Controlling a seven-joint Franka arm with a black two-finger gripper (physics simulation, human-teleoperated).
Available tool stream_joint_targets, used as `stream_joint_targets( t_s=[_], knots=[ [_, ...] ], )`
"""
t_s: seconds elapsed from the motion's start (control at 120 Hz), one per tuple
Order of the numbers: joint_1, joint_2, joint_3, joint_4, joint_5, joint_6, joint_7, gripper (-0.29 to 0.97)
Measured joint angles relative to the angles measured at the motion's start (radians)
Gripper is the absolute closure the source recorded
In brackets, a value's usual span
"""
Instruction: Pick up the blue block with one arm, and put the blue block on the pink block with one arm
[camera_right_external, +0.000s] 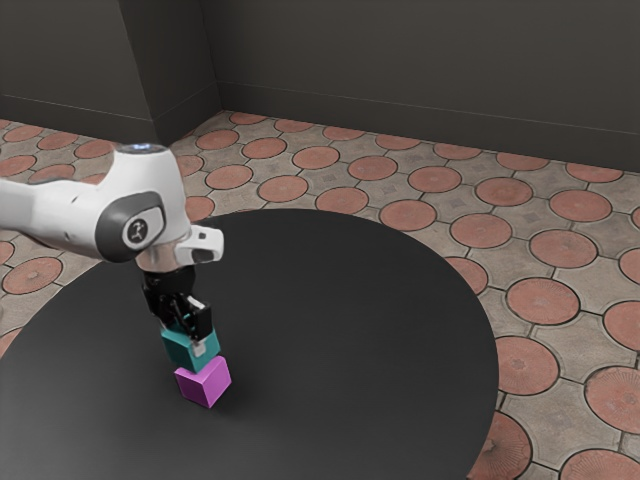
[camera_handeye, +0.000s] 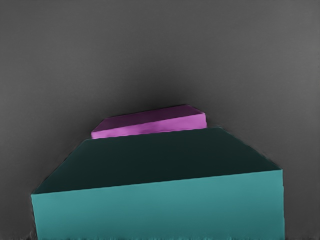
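Gripping the blue block (camera_right_external: 186, 349) between both fingers, your end effector (camera_right_external: 192, 335) has it apparently resting on the pink block (camera_right_external: 203, 381), toward 8 o'clock on the round black counter (camera_right_external: 380, 330). Watch the offset: pink juts out toward 4 o'clock, so a release could tip the cube off. Both are smooth, matte and sharp-edged.

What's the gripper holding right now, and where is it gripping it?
The blue block, pinched on its upper sides by the gripper, directly above the pink block.
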Motion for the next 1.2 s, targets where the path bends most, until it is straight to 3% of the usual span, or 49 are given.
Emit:
stream_joint_targets(
  t_s=[0.3, 0.475, 0.683, 1.2],
  knots=[
    [0.012, -0.004, -0.003, -0.003, 0.0, -0.001, -0.002, 0.33],
    [0.013, -0.016, -0.018, -0.003, -0.006, -0.003, 0.004, 0.15],
    [0.03, -0.029, -0.022, 0.006, -0.009, -0.01, 0.009, 0.06],
    [0.034, -0.085, -0.024, 0.063, -0.005, -0.1, 0.017, 0.01]
  ],
)
